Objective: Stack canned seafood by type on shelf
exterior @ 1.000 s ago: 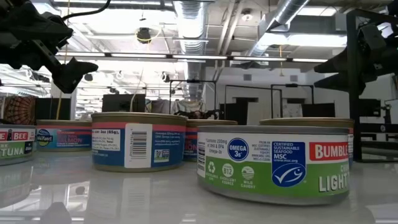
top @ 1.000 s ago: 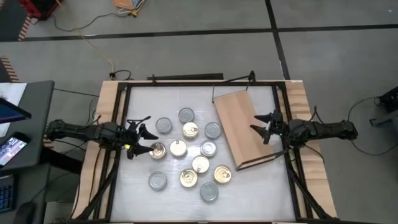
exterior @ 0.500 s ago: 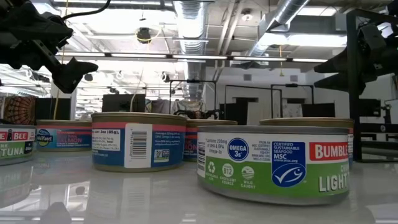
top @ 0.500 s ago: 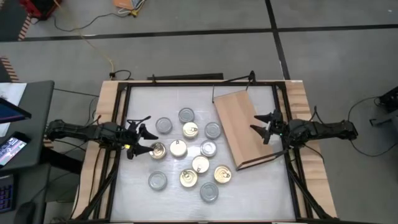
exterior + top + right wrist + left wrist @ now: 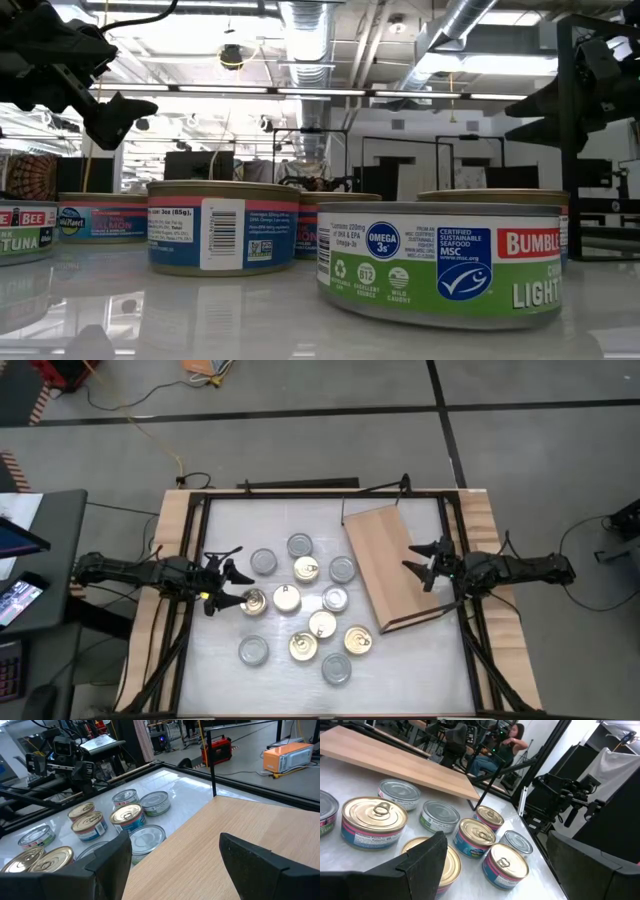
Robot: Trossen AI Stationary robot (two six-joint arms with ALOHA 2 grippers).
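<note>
About a dozen tins of canned seafood stand upright in a loose cluster mid-table, some with gold pull-tab lids, others with silver lids. The wooden shelf lies askew on the table's right half. My left gripper hangs open above the cluster's left edge, over a gold-lidded tin. My right gripper hangs open above the shelf's right part. Neither touches anything.
A black frame and a pale wooden rim run round the white tabletop. In the low view a green-labelled tin stands nearest, a blue one behind it. A person sits in the room beyond.
</note>
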